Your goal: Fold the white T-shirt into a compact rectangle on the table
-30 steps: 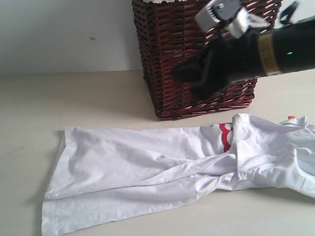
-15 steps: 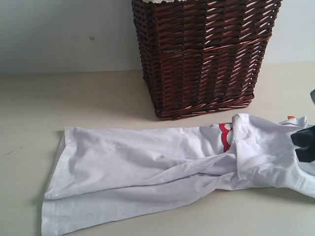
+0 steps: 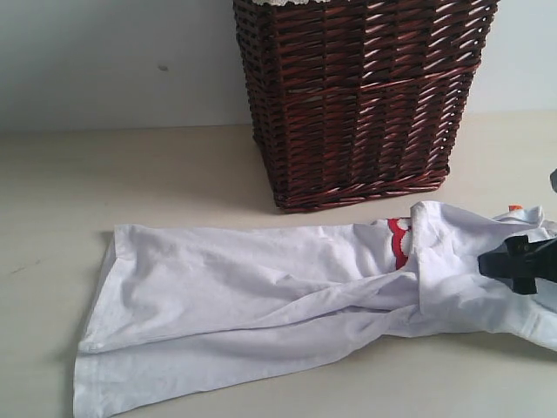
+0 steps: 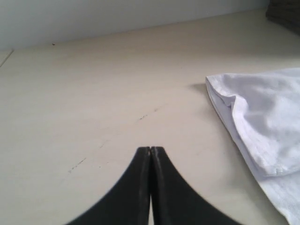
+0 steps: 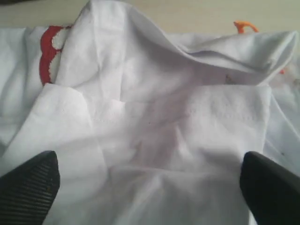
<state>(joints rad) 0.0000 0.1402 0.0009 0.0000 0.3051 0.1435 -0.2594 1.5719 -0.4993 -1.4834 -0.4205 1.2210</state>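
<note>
Right wrist view: right gripper spread wide, holding nothing, over the rumpled red-lettered end of the white T-shirt; left gripper pressed together above bare table beside the shirt's other end; shirt lies stretched out before wicker basket

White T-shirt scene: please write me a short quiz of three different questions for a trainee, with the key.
1. True or false: the left gripper is shut and holds nothing.
2. What stands on the table behind the white T-shirt? A: a dark wicker basket. B: a cardboard box. C: a chair.
3. Fill in: the right gripper has its jaws ___ over the T-shirt.
Key: 1 true; 2 A; 3 open.
</note>
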